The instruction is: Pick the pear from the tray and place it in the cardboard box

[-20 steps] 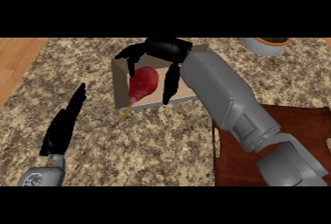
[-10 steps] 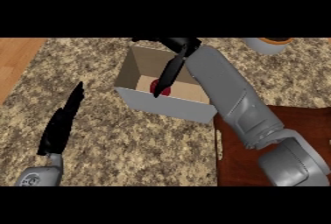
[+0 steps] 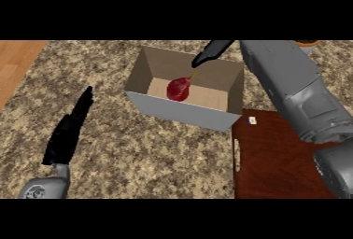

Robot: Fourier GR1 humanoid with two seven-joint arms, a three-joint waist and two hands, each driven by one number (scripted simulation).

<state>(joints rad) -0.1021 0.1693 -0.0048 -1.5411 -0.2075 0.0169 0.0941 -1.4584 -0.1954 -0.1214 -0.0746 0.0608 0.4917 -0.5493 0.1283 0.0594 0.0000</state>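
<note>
Granite counter (image 3: pixel 158 154) beneath your arms, wood floor (image 3: pixel 17 60) at far left, red pear (image 3: pixel 179 88) inside cardboard box (image 3: pixel 176 109), dark tray (image 3: pixel 276 158) beside it, right hand (image 3: pixel 210 52) released above, left hand (image 3: pixel 69 130) flat, resting.

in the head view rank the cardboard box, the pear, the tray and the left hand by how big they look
1. cardboard box
2. tray, partly cut off by the picture's edge and the right arm, so unsure against the box
3. left hand
4. pear

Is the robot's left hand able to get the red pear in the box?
Probably not easily: the left hand rests open outside the cardboard box, whose near wall stands between it and the pear; it would have to reach over the top.
</note>
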